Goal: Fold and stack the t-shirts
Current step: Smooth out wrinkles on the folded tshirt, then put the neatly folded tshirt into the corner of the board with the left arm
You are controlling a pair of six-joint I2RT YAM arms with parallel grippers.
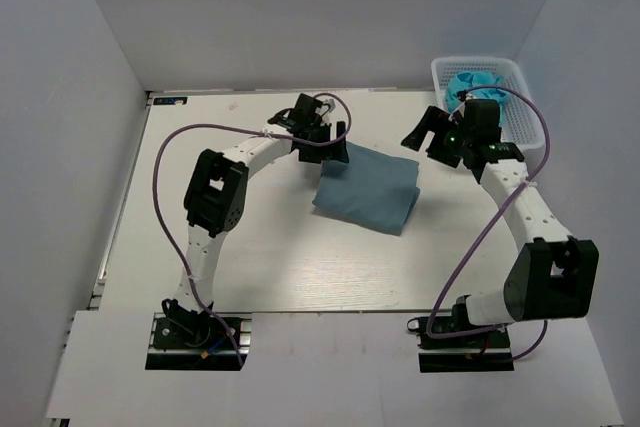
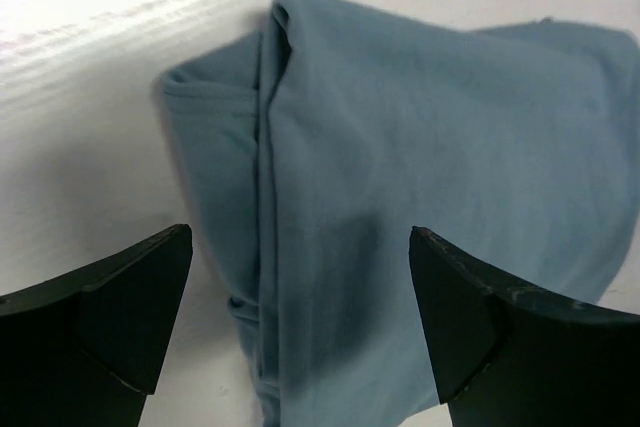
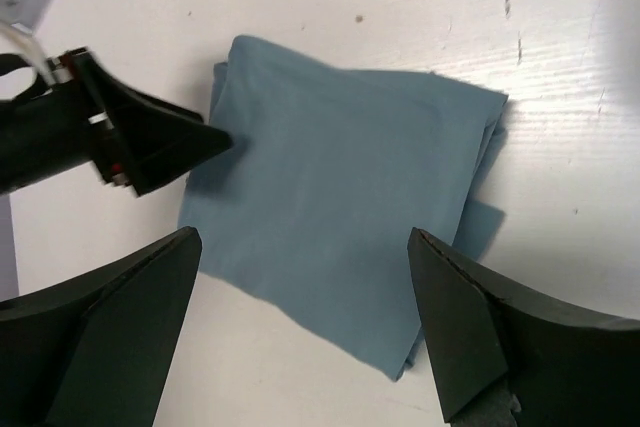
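**Folded shirt [image 1: 367, 190] lies mid-table, both grippers spread and empty**

The slate-blue shirt rests on the white table [image 1: 250, 267] as a rough rectangle, folded over itself. It sits slightly askew, between the two arms.

The left gripper [image 1: 336, 145] sits at the shirt's far-left corner. In its wrist view, its fingers [image 2: 120, 297] stand wide apart with nothing between them. The shirt [image 2: 420, 177] fills the space below, with a lengthwise fold and a hemmed edge showing on the left. In the right wrist view, the left gripper [image 3: 150, 147] has one fingertip at the cloth's edge. Whether it touches cannot be told.

The right gripper [image 1: 428, 135] hangs off the shirt's far-right corner, near it but apart. Its fingers [image 3: 110, 317] are also spread and hold nothing. From there the shirt [image 3: 340, 217] shows stacked layers along its right edge.

A white basket [image 1: 520, 77] stands at the table's far-right corner, holding bunched turquoise cloth [image 1: 475, 82].
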